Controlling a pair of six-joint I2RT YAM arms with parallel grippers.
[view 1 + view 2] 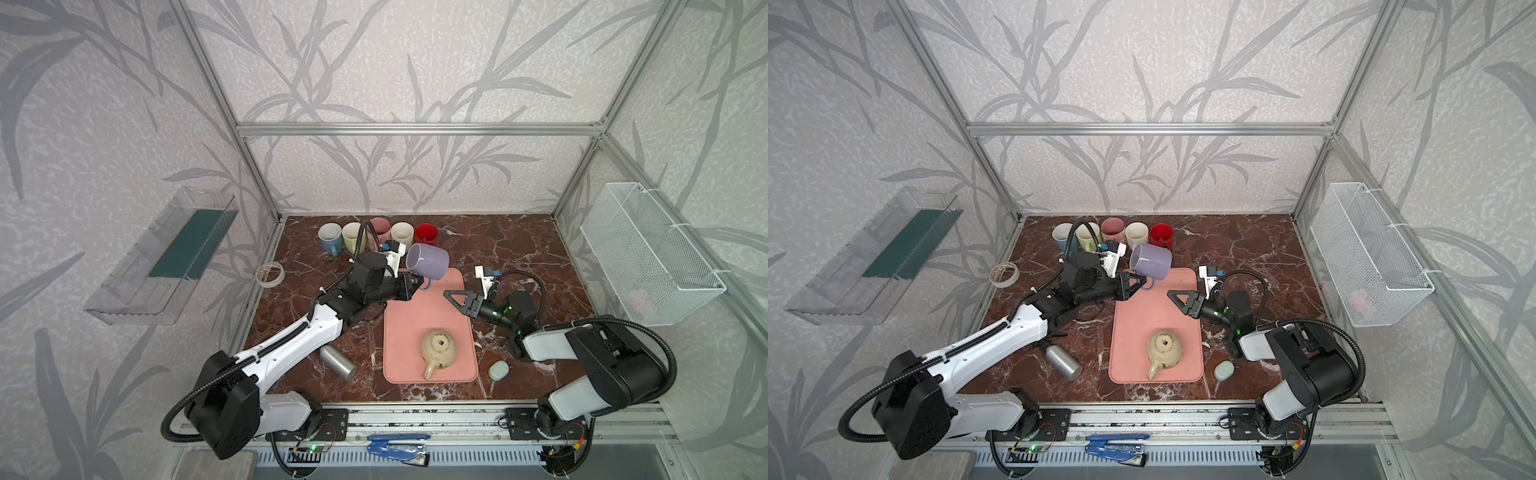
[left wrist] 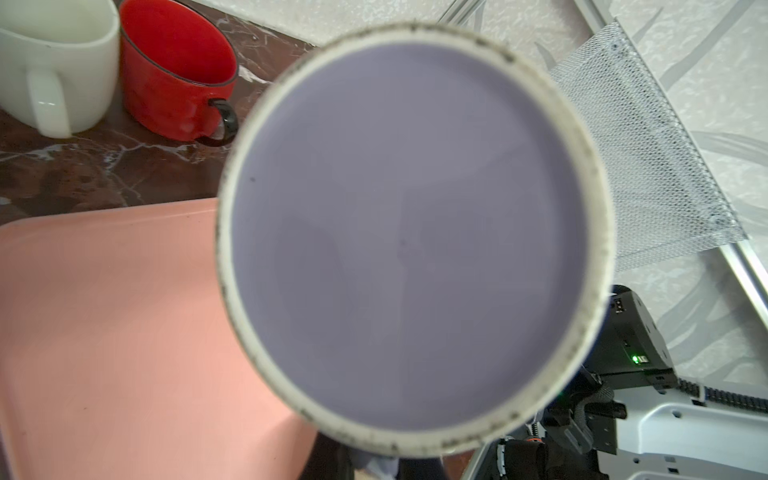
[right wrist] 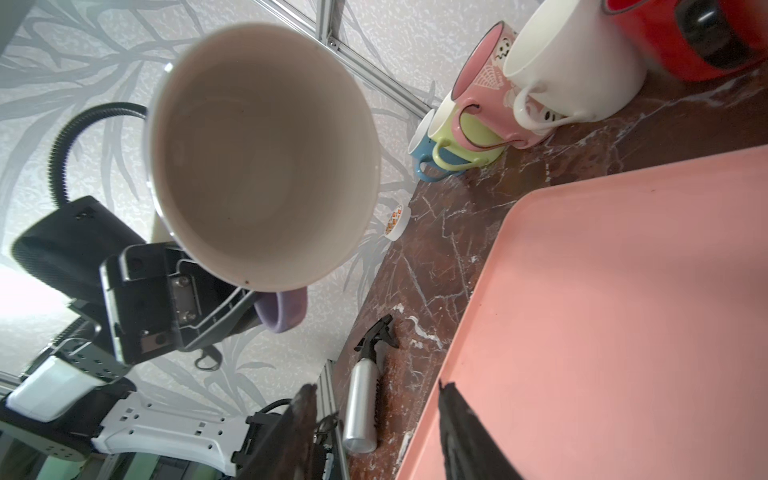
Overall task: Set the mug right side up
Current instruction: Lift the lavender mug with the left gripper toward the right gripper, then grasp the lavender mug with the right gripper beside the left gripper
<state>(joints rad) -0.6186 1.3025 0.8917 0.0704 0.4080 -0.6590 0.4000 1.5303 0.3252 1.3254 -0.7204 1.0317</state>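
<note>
A lilac mug (image 1: 428,261) (image 1: 1150,261) hangs tilted on its side above the far end of the pink tray (image 1: 411,328). Its white inside faces right. My left gripper (image 1: 415,286) (image 1: 1134,286) is shut on the mug's handle (image 3: 282,311). In the left wrist view the mug's base (image 2: 407,232) fills the frame and hides most of the left gripper (image 2: 382,465). My right gripper (image 1: 451,296) (image 3: 376,395) hovers open and empty over the tray's right edge, short of the mug. A beige mug (image 1: 439,351) sits upside down on the tray's near half.
Several upright mugs (image 1: 376,237) line the back edge. A tape roll (image 1: 270,274) lies at the left. A silver spray bottle (image 1: 337,361) lies under the left arm. A small teal object (image 1: 498,370) sits right of the tray. A wire basket (image 1: 648,257) hangs on the right wall.
</note>
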